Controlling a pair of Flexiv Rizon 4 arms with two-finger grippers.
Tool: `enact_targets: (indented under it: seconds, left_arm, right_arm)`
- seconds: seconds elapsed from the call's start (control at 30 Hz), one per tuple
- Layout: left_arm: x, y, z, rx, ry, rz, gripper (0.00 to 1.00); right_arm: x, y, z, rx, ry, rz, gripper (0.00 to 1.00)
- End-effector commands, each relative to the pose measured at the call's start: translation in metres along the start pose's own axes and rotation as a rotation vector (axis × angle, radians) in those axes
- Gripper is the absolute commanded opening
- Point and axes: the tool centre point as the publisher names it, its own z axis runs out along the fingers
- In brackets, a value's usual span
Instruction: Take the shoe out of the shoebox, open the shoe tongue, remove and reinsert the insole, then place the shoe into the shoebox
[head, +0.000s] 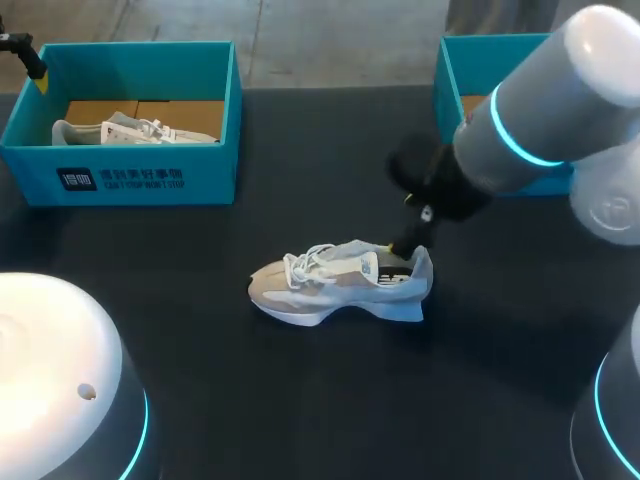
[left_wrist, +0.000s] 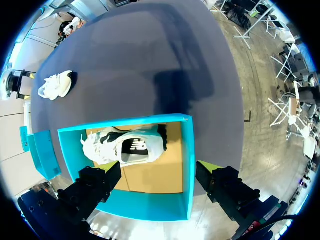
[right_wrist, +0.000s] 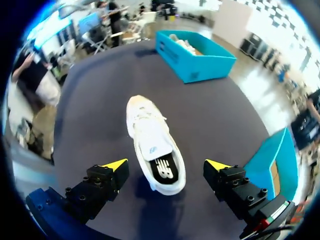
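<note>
Shoe (head: 340, 283), frame centre: likely light, soft; I'd take its stiffer heel. Right gripper (right_wrist: 166, 164), left gripper (left_wrist: 157, 170): jaws spread, empty.

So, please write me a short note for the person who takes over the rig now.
Left hand: open, over the left shoebox, which holds a second shoe.
Right hand: open, above the heel of the shoe standing on the table.
Done: this shoe is taken out; the insole lies inside it.
Left: probably tongue and insole, then boxing the shoe.
</note>
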Motion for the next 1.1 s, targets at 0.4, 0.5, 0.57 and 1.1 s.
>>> enact_targets:
  seconds: [0.4,0.5,0.57,1.1]
  left_arm:
    - [0.000,0.000,-0.001,0.000,0.002,0.001,1.00]
    - [0.000,0.000,-0.001,0.000,0.002,0.001,1.00]
    - [0.000,0.000,-0.001,0.000,0.002,0.001,1.00]
    - [0.000,0.000,-0.001,0.000,0.002,0.001,1.00]
  right_arm:
    - [-0.017,-0.057,-0.023,-0.040,0.133,-0.392,1.00]
    - [-0.020,-0.070,-0.023,-0.052,0.111,-0.356,1.00]
    - [-0.023,-0.079,-0.021,-0.053,0.104,-0.327,1.00]
    - [-0.026,-0.132,-0.004,-0.020,0.092,-0.241,1.00]
